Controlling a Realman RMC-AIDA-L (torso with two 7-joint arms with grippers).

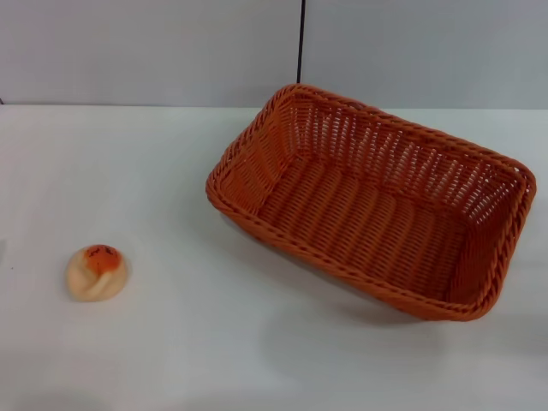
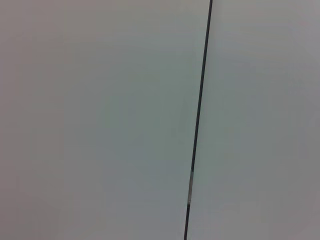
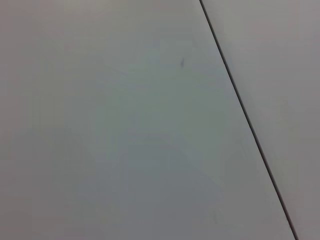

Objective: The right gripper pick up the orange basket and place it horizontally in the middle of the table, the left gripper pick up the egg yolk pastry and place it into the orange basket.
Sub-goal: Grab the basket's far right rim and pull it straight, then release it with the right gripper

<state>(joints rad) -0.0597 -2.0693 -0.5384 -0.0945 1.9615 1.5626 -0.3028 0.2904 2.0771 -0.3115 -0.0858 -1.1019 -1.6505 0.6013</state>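
In the head view the orange basket [image 1: 377,205] rests on the white table [image 1: 171,342] right of centre, turned at an angle, open side up and holding nothing. The egg yolk pastry [image 1: 97,272], a small cream ball with an orange top, lies alone at the left of the table. No gripper shows in any view. Both wrist views show only a pale grey wall with a thin dark seam [image 2: 197,120] [image 3: 250,125].
A grey wall with a dark vertical seam [image 1: 300,43] stands behind the table's far edge. Bare white tabletop lies between the pastry and the basket and along the near side.
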